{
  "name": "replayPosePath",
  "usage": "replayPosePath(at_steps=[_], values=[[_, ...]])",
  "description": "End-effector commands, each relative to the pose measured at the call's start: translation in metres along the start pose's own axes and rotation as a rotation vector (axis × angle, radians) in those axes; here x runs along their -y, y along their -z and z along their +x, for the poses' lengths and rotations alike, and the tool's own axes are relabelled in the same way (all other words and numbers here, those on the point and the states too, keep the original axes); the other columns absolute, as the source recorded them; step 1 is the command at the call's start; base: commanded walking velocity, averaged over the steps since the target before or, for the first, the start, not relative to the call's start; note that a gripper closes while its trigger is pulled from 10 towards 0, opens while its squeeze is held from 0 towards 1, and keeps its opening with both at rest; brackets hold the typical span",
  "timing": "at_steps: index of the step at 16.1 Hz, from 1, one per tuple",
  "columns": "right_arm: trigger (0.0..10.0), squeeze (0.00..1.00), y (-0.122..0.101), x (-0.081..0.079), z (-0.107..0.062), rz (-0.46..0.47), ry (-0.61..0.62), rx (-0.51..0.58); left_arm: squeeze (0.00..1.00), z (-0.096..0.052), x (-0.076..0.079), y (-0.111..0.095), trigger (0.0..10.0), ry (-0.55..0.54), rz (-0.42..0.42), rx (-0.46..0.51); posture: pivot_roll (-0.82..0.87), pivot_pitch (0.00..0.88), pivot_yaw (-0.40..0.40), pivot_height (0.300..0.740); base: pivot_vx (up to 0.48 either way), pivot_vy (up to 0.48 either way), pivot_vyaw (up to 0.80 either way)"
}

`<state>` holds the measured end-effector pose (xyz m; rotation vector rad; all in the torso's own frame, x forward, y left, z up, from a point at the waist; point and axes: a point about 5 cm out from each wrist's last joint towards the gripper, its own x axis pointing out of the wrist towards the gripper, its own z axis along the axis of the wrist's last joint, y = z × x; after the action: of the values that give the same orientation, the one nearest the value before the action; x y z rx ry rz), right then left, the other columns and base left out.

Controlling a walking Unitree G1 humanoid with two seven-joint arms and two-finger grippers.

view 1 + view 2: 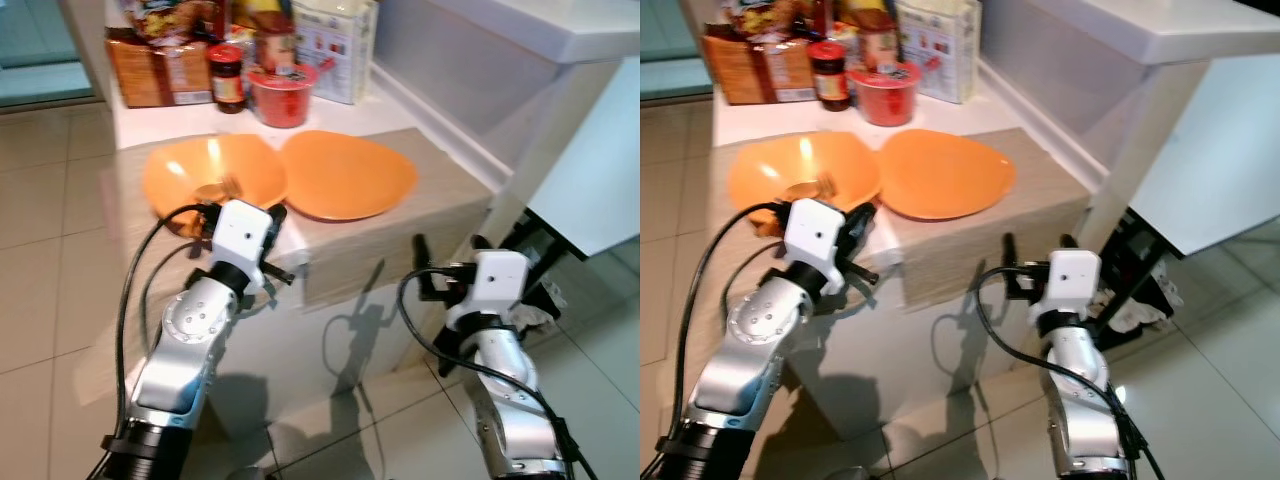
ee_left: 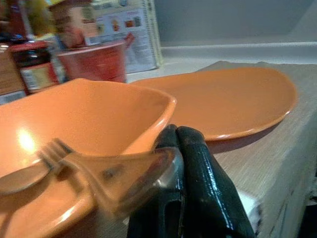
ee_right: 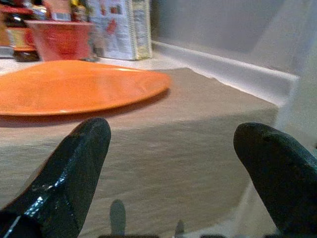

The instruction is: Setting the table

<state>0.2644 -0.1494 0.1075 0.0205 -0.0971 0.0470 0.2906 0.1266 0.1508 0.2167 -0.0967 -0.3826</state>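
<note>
On the near left of the desk (image 1: 440, 215), your left hand (image 1: 205, 222) is clenched beside an orange fork (image 2: 89, 171), resting over the bowl (image 1: 215, 175) beside the plate (image 1: 350, 175). Your right hand (image 1: 450, 250) waits released by the edge.

Head stereo pair looks down at counter; wrist cameras sit low, close, perhaps level, sharing orange plate (image 3: 74, 87).

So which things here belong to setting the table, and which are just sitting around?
Job:
- orange bowl
- orange plate
- orange fork, lying in the bowl
- beige table mat

Lying about:
- red cup
- dark jar
- white carton
- brown packet
</note>
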Motion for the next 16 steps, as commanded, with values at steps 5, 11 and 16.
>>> replayPosePath(at_steps=[5, 11, 16], values=[[10.0, 0.0, 0.002, 0.008, 0.0, -0.018, 0.022, -0.006, 1.0, 0.007, 0.013, -0.031, 10.0, 0.101, -0.006, 0.093, 0.07, 0.0, -0.022, 0.74, 0.0, 0.0, 0.0], [10.0, 0.0, 0.005, 0.007, -0.001, -0.017, 0.021, -0.011, 1.0, 0.005, 0.022, -0.03, 10.0, 0.176, -0.02, 0.071, 0.07, 0.0, -0.017, 0.74, 0.0, 0.0, 0.0], [10.0, 0.0, 0.006, 0.007, 0.001, -0.018, 0.02, -0.011, 1.0, 0.024, 0.011, -0.074, 10.0, 0.209, 0.007, 0.157, 0.08, 0.0, -0.014, 0.74, 0.0, 0.0, 0.0]])
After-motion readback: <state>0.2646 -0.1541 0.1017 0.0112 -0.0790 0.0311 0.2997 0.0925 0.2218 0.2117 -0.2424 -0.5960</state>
